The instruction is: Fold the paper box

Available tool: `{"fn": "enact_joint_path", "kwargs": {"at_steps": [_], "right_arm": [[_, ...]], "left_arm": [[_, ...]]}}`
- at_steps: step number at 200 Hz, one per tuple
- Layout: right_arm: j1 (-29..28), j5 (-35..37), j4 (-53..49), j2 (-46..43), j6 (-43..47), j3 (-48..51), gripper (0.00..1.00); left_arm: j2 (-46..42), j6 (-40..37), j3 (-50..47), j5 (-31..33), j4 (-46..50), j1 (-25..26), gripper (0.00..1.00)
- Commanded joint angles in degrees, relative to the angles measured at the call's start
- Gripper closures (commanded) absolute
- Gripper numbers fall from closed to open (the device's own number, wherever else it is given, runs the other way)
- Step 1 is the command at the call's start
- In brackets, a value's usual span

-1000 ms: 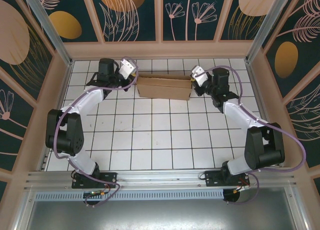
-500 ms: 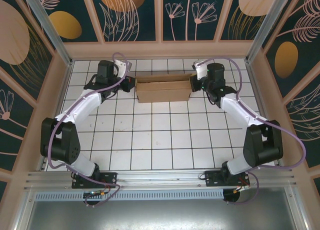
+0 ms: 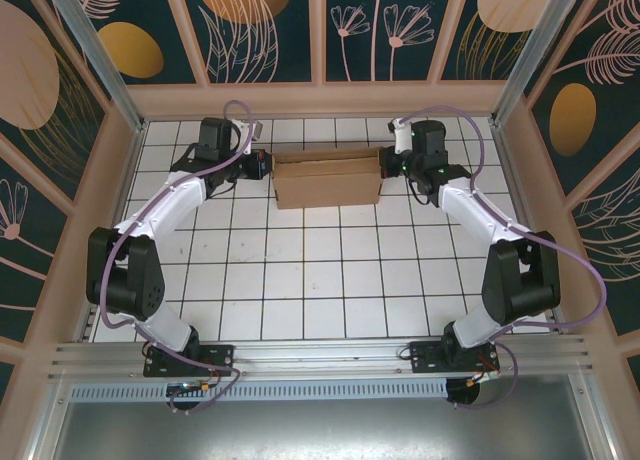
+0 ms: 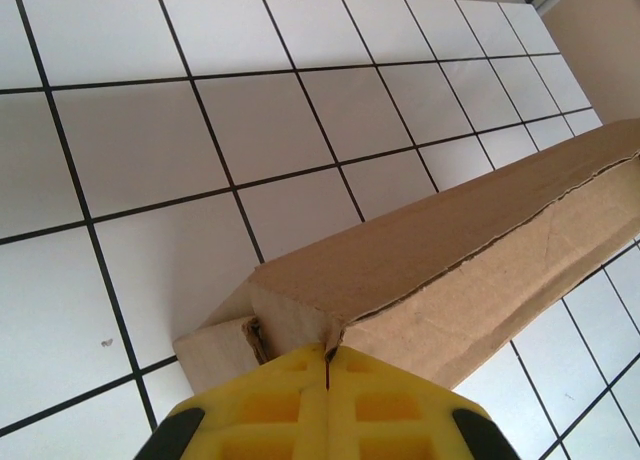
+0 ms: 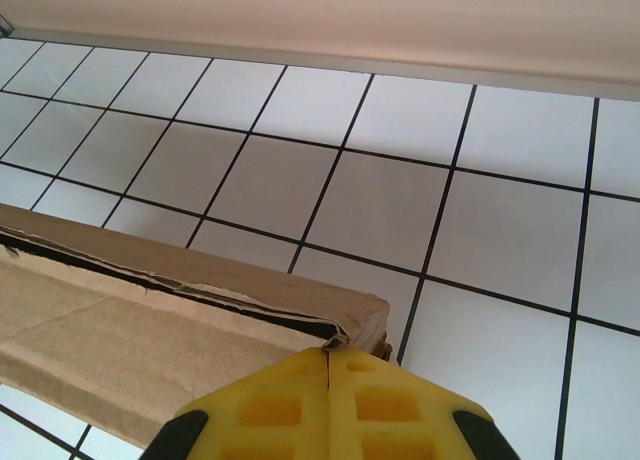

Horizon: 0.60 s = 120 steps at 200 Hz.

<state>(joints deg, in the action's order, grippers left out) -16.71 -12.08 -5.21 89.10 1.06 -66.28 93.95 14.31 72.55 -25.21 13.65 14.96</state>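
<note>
We have the paper box (image 3: 328, 178) lying near the far edge of the tabletop (image 3: 320, 280), about midway between the two arms. It is still a deep, upright box with its top partly open, and both wrist views show its top seam as a ragged, slightly open line.

We judge the step in hand to be folding the long top flap, held at its two corners. To do it well, we move both corners evenly, so the box neither slides nor turns. At the left end a small flap juts out onto the tabletop and looks as though it needs to go in.

Our left gripper (image 3: 262, 166) is clenched, fingers shut on the thin cardboard edge. Its tip sits right at the box's left end corner, apparently touching it. Our right gripper (image 3: 388, 164) is likewise clenched on the thin cardboard edge, with its tip against the right end corner, just under the top edge.
</note>
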Motion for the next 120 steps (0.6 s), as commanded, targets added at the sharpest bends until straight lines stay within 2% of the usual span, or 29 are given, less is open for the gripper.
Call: {"fn": "enact_joint_path", "kwargs": {"at_steps": [1,76,120], "right_arm": [[-0.4,-1.0,-3.9,1.6,-0.8,0.1,1.0],[-0.4,0.2,-3.1,1.8,-1.4,2.1,1.0],[-0.3,-2.0,-4.5,1.6,-5.6,0.1,1.0]], "left_arm": [[1.4,1.6,-0.3,-1.1,3.4,1.1,1.0],[1.1,2.8,-4.1,-1.3,1.6,1.1,1.0],[1.2,2.6,-3.2,-0.8,2.0,1.2,1.0]]}}
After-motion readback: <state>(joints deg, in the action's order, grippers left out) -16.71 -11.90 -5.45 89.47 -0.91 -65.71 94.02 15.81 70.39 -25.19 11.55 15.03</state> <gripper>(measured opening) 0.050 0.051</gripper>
